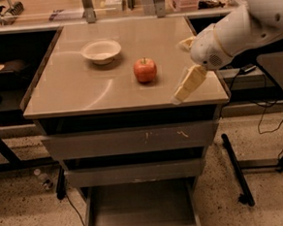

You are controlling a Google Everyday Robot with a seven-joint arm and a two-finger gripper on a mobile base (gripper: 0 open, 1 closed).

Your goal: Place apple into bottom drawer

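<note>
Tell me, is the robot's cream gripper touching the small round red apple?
Apart. The camera view shows bare tan tabletop between the small round red apple and the cream two-finger gripper at its right edge.

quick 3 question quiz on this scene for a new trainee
1. True or false: the apple is already in the bottom drawer.
2. What sits on the table behind and left of the apple? A) bowl B) mug C) bottle
3. Fill in: the open, empty gripper hangs over the table's ____ edge.
Key: 1 false, the apple sits on the table and the drawer stands pulled out; 2 A; 3 right.
</note>
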